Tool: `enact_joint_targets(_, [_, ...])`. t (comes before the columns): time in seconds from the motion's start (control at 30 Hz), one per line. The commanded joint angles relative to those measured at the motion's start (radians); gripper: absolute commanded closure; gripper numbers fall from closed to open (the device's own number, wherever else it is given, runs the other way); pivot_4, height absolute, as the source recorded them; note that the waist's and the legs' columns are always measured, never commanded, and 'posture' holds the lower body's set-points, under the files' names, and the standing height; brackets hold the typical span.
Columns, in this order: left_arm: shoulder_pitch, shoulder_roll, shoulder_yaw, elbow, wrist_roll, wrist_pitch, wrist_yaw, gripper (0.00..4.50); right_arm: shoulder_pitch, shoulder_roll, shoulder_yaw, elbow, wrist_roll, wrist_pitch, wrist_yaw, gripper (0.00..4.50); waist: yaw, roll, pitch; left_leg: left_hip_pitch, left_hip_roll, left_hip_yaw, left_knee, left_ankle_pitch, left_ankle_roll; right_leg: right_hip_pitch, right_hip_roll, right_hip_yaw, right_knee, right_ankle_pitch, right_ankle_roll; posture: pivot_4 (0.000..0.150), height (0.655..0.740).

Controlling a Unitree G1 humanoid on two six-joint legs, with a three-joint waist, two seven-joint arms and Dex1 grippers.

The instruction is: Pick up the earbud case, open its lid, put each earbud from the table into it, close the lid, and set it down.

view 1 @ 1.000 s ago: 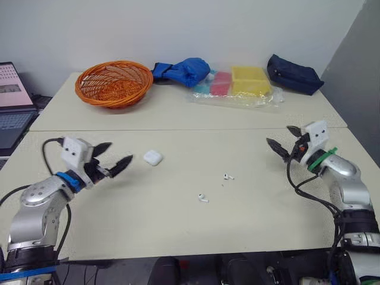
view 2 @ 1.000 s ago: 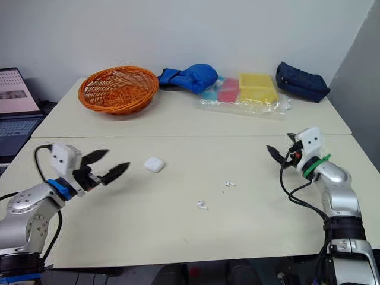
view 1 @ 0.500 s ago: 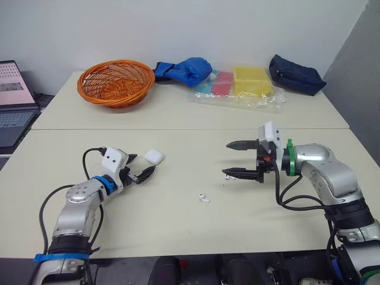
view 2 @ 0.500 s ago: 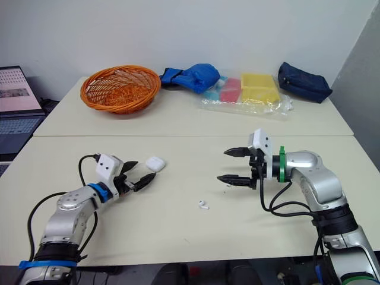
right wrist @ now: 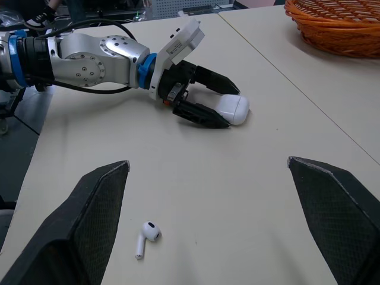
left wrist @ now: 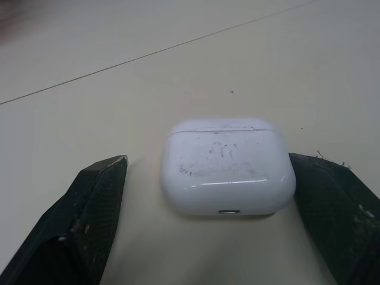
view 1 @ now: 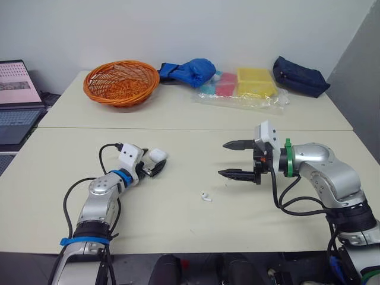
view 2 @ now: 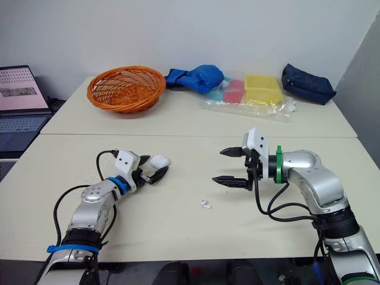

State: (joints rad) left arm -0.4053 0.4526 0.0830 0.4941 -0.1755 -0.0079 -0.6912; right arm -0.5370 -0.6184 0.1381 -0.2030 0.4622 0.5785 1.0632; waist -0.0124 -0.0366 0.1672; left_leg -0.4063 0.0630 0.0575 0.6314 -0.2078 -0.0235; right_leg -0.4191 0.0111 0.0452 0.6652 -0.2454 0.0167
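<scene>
The white earbud case (view 1: 157, 155) lies lid-closed on the cream table (view 1: 178, 225), left of centre. My left gripper (view 1: 155, 165) is open with one black finger on each side of the case (left wrist: 227, 166); one finger looks to touch it and the other stands a little off. Two white earbuds lie on the table near the middle, one now hidden by my right gripper, the other also seen as the earbud (right wrist: 145, 237) in the right wrist view. My right gripper (view 1: 223, 158) hovers open and holds nothing, just right of and beyond that earbud, pointing toward the left gripper (right wrist: 230, 109).
At the back of the table are an orange wicker basket (view 1: 122, 82), a blue cloth (view 1: 190, 70), yellow and pink boxes in clear plastic (view 1: 249, 83) and a dark navy pouch (view 1: 300, 74). A laptop (view 1: 18, 83) stands off the left edge.
My left gripper moved forward until its fingers straddle the case. The right arm swung in from the right edge to the table's middle and has since held almost still.
</scene>
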Motion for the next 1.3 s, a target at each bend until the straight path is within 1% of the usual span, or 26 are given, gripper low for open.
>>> enact_joint_targets(0.03, [0.007,-0.005,-0.017,0.009,0.008,0.000,-0.020,0.93,-0.007,-0.011,-0.040,-0.035,0.021,0.003,-0.009,0.00,0.000,0.000,0.000,0.000,0.000,0.000,0.000,0.000,0.000,0.000,0.000,0.000,0.000,0.000,0.000,0.150,0.7400])
enact_joint_targets(0.1, [0.010,-0.002,-0.015,0.010,0.009,-0.004,-0.025,1.57,-0.004,-0.012,-0.043,-0.038,0.023,0.007,-0.013,0.00,0.001,0.000,0.000,0.000,0.000,0.000,0.000,0.000,0.000,0.000,0.000,0.000,0.000,0.000,0.000,0.150,0.7400])
enact_joint_targets(0.13, [0.009,-0.001,-0.011,0.014,0.007,-0.011,-0.031,1.72,0.000,-0.014,-0.045,-0.038,0.023,0.006,-0.014,0.00,0.001,0.000,0.000,0.000,0.000,0.000,0.000,0.000,0.000,0.000,0.000,0.000,0.000,0.000,0.000,0.150,0.7400])
enact_joint_targets(0.3, [-0.010,0.004,-0.008,0.016,-0.001,-0.045,-0.060,1.72,0.012,-0.019,-0.056,-0.035,0.020,0.001,-0.023,0.00,0.002,0.000,0.000,0.000,0.000,0.000,0.000,0.000,0.000,0.000,0.000,0.000,-0.001,0.000,0.000,0.150,0.7400])
enact_joint_targets(0.47, [-0.076,0.027,0.001,-0.016,-0.008,-0.106,-0.102,1.72,0.010,-0.023,-0.070,-0.025,0.000,-0.002,-0.048,0.00,0.003,-0.001,0.001,-0.002,0.001,0.000,0.000,0.000,0.000,-0.002,0.001,-0.001,-0.001,0.000,0.000,0.150,0.7400])
enact_joint_targets(0.57, [-0.175,0.089,-0.050,-0.038,0.042,-0.339,-0.223,1.72,-0.073,-0.014,-0.114,-0.006,0.061,0.183,-0.134,0.00,0.004,-0.002,0.002,-0.004,0.001,-0.001,0.000,0.000,0.000,-0.003,0.001,-0.001,-0.001,0.000,0.000,0.150,0.7400])
enact_joint_targets(0.6, [-0.214,0.107,-0.069,-0.012,0.073,-0.438,-0.238,1.72,-0.104,-0.005,-0.134,0.001,0.109,0.255,-0.146,0.00,0.005,-0.002,0.002,-0.007,0.001,-0.001,0.000,0.000,0.000,-0.006,0.001,-0.001,-0.001,0.002,-0.004,0.150,0.7400])
enact_joint_targets(0.7, [-0.303,0.118,-0.101,0.093,0.150,-0.690,-0.211,1.72,-0.163,0.025,-0.166,0.016,0.207,0.400,-0.168,0.00,0.009,-0.001,0.001,-0.009,0.001,-0.001,0.000,0.000,0.000,-0.007,0.001,-0.001,-0.002,0.003,-0.005,0.150,0.7400])
enact_joint_targets(0.8, [-0.358,0.112,-0.128,0.178,0.193,-0.864,-0.193,1.72,-0.206,0.066,-0.192,0.041,0.251,0.480,-0.222,0.00,0.005,-0.001,0.001,-0.008,0.001,0.000,-0.001,0.000,0.000,-0.006,0.001,-0.001,-0.003,0.003,-0.005,0.150,0.7400])
enact_joint_targets(0.9, [-0.430,0.097,-0.169,0.244,0.264,-1.056,-0.149,1.72,-0.253,0.109,-0.196,0.062,0.277,0.535,-0.267,0.00,0.005,-0.001,0.001,-0.010,0.001,0.000,-0.001,0.000,0.000,-0.008,0.001,-0.001,-0.003,0.003,-0.005,0.150,0.7400])
enact_joint_targets(0.93, [-0.451,0.093,-0.182,0.265,0.281,-1.098,-0.137,1.72,-0.263,0.116,-0.195,0.068,0.281,0.546,-0.276,0.00,0.006,-0.001,0.001,-0.012,0.001,-0.001,-0.001,0.000,0.000,-0.009,0.001,-0.002,-0.002,0.003,-0.005,0.150,0.7400])
enact_joint_targets(1.07, [-0.513,0.076,-0.217,0.335,0.284,-1.208,-0.113,1.72,-0.284,0.144,-0.184,0.072,0.276,0.541,-0.310,0.00,0.008,-0.001,0.001,-0.018,0.001,-0.001,0.000,0.000,0.000,-0.015,0.001,-0.002,-0.001,0.003,-0.004,0.150,0.7400])
enact_joint_targets(1.2, [-0.542,0.077,-0.231,0.356,0.282,-1.323,-0.072,1.72,-0.284,0.185,-0.185,0.069,0.290,0.562,-0.351,0.00,0.006,-0.001,0.001,-0.019,0.001,-0.001,0.001,0.000,0.000,-0.016,0.001,-0.002,-0.001,0.003,-0.004,0.150,0.7400])
enact_joint_targets(1.3, [-0.557,0.083,-0.245,0.377,0.295,-1.373,-0.046,1.72,-0.287,0.216,-0.189,0.074,0.293,0.568,-0.380,0.00,0.004,-0.001,0.001,-0.019,0.001,-0.001,0.001,0.000,0.000,-0.018,0.001,-0.001,0.000,0.003,-0.004,0.150,0.7400])
